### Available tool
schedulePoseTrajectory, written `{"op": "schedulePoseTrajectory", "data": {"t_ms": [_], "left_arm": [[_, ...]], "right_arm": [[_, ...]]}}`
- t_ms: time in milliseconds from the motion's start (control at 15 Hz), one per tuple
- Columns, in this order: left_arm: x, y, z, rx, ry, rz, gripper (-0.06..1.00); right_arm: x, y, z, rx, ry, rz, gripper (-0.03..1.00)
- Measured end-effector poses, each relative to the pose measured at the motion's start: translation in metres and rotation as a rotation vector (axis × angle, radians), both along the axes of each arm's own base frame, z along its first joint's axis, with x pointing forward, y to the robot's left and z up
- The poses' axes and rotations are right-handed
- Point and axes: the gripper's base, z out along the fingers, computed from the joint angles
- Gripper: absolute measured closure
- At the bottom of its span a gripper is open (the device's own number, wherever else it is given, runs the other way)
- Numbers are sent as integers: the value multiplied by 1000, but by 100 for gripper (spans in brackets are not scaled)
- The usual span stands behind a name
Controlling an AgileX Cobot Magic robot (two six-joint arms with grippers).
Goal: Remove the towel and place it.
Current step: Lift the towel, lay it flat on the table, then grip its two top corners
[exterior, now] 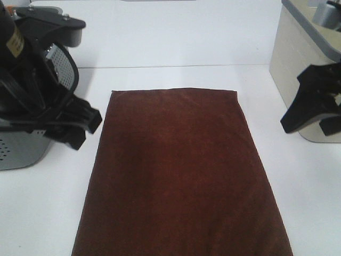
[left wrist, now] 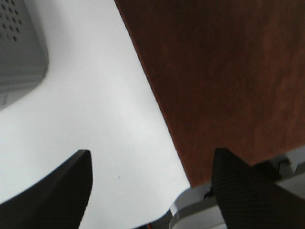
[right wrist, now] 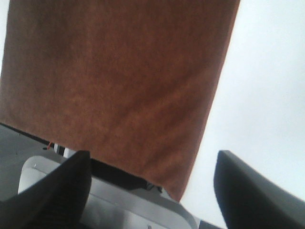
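The towel [exterior: 178, 170] is a large dark reddish-brown cloth lying flat in the middle of the white table, running from the table's middle to its near edge and hanging over it. My left gripper [exterior: 88, 125] is open and empty, just left of the towel's left edge. My right gripper [exterior: 303, 114] is open and empty, well to the right of the towel. The left wrist view shows the towel [left wrist: 224, 81] with its edge between the open fingers [left wrist: 240, 191]. The right wrist view shows the towel [right wrist: 119, 81] and its corner beyond the open fingers [right wrist: 248, 191].
A grey perforated box [exterior: 21, 149] stands at the left behind my left arm. A beige box with a grey top [exterior: 298, 58] stands at the right by my right arm. The white table [exterior: 170, 42] extends behind the towel.
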Motion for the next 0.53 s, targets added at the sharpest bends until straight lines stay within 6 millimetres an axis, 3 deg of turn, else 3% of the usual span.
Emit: {"op": "schedulePoseTrajectory", "data": {"t_ms": [267, 467, 533], "left_arm": [[41, 22, 8, -146, -175, 113, 29], [74, 33, -2, -156, -205, 175, 35], [93, 32, -11, -138, -190, 186, 36]], "right_arm": [[40, 7, 23, 4, -85, -2, 35], [80, 13, 23, -17, -96, 4, 35], [96, 15, 21, -27, -97, 6, 35]]}}
